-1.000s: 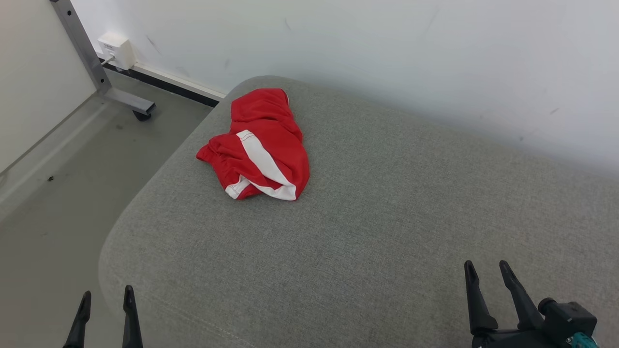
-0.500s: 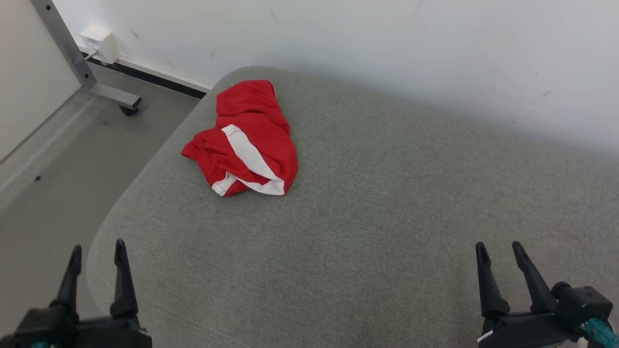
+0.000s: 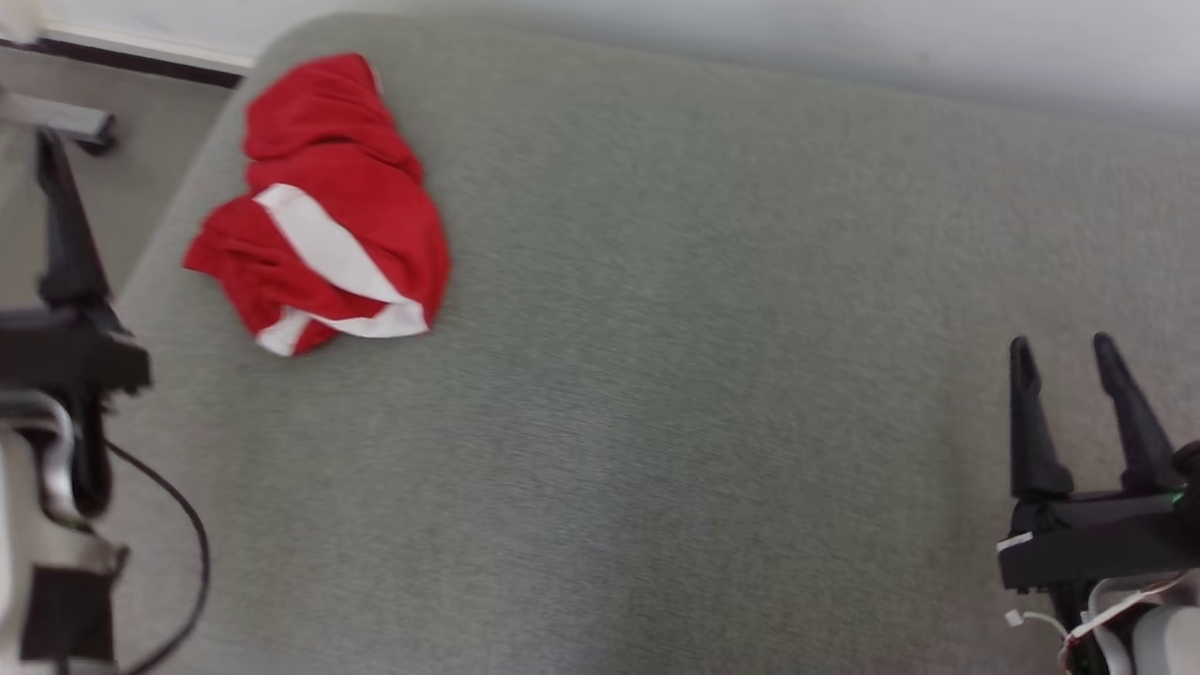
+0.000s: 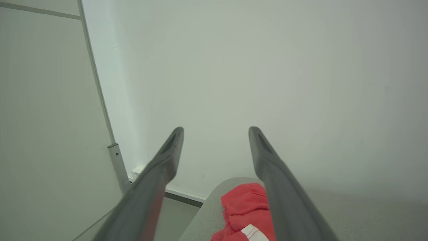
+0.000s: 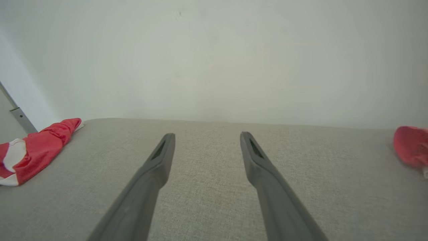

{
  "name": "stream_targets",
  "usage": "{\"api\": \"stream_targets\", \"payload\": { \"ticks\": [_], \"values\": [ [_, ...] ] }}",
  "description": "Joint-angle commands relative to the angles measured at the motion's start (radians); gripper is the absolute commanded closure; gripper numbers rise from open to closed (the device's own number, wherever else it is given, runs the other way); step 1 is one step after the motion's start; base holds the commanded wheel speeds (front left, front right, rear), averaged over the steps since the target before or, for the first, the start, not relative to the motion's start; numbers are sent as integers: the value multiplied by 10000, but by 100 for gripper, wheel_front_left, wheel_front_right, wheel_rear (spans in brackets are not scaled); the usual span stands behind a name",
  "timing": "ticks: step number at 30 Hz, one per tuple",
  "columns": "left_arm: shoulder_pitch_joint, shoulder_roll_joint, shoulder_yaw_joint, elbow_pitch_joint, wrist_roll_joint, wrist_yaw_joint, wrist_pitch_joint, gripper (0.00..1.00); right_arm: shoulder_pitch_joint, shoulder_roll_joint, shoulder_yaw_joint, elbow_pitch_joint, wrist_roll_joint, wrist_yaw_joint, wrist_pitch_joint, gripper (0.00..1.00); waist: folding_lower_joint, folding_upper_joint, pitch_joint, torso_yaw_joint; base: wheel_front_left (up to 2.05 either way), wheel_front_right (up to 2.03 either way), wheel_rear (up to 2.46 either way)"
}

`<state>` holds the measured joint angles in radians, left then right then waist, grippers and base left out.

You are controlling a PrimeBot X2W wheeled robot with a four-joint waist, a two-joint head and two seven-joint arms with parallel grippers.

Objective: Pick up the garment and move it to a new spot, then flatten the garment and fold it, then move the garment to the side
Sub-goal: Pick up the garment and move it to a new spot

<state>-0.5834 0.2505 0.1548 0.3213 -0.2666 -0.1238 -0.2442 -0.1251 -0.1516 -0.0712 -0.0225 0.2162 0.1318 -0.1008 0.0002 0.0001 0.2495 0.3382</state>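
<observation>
Left gripper (image 4: 215,130) has advanced, spread like right gripper (image 3: 1064,342); garment (image 3: 328,206) lies lengthwise toward the wall (image 3: 750,28), striped end nearest.

I can read no text, brand, number or sign anywhere here; the red garment (image 3: 356,202) shows no legible label either.

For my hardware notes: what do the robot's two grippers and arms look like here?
Both the left gripper and right gripper have two long, dark, tapering fingers on a black block. A black cable loops beside the left; thin white wires hang under the right.
</observation>
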Motion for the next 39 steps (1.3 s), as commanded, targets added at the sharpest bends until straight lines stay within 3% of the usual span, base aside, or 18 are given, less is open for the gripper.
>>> {"api": "stream_targets", "payload": {
  "ticks": [1, 9, 18, 31, 32, 33, 34, 39],
  "values": [
    [-612, 234, -62, 226, -83, -39, 58, 0, -174, -73, -140, -184, -116, -20, 3, 0, -2, -1, 1538, -1550, 0, 0, 0],
    [-2408, 1347, -44, 1745, -357, -56, 268, 0, -106, 48, -681, -876, -280, -20, 12, 0, -2, -1, 2300, -2558, 0, 0, 0],
    [-3175, 2208, -558, 4113, -776, -63, 1033, 0, -67, 104, -939, -1445, -351, -20, 195, 0, -2, -1, 2519, -3012, 0, 0, 0],
    [-3471, 2443, -1741, 6704, -2054, -54, 3640, 0, -159, 162, -952, -1631, -415, -20, 281, 0, -2, -1, 2616, -3236, 0, 0, 0],
    [-3493, 2423, -1816, 6807, -2161, -54, 3752, 11, -165, 173, -954, -1644, -423, -20, 281, 0, -2, -1, 2616, -3241, 0, 0, 0],
    [-3513, 2443, -1895, 6883, -2235, -54, 3821, 61, -175, 186, -950, -1653, -427, -20, 295, 0, -2, -1, 2615, -3243, 0, 0, 0],
    [-3514, 2486, -1997, 6963, -2266, -54, 3847, 100, -193, 190, -945, -1659, -425, -20, 315, 0, -2, -1, 2613, -3249, 0, 0, 0],
    [-3767, 2736, -2170, 7175, -2246, -53, 2871, 100, -298, 223, -883, -1581, -481, -20, 284, 0, -2, -1, 2479, -3264, 0, 0, 0]
  ]
}}
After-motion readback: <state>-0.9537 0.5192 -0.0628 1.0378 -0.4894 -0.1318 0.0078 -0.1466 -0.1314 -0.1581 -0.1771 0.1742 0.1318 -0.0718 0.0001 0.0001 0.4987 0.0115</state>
